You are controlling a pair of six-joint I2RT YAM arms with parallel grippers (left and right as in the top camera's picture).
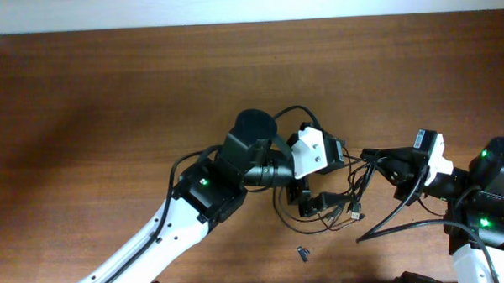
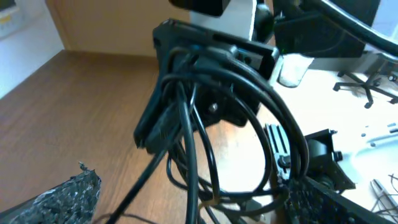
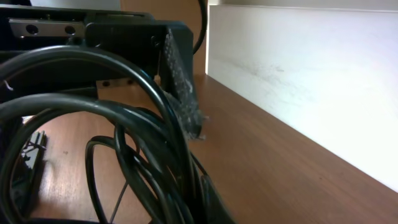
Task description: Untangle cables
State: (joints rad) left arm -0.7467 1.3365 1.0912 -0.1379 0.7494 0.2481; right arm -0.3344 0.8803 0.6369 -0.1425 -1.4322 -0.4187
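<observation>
A tangle of black cables [image 1: 355,192] hangs above the wooden table between my two arms. My left gripper [image 1: 318,200] is open, and its fingers straddle several strands of the cables [image 2: 199,143] in the left wrist view; its two textured fingertips [image 2: 193,202] sit wide apart at the bottom corners. My right gripper [image 1: 377,161] is shut on a bunch of the cables [image 3: 149,155] and holds it off the table, with loops trailing down and left. Only one of its dark finger pads shows in the right wrist view, behind the cables.
A small black connector piece [image 1: 304,254] lies loose on the table in front of the tangle. A white wall [image 1: 247,5] runs along the table's far edge. The two arms are close together at the centre right.
</observation>
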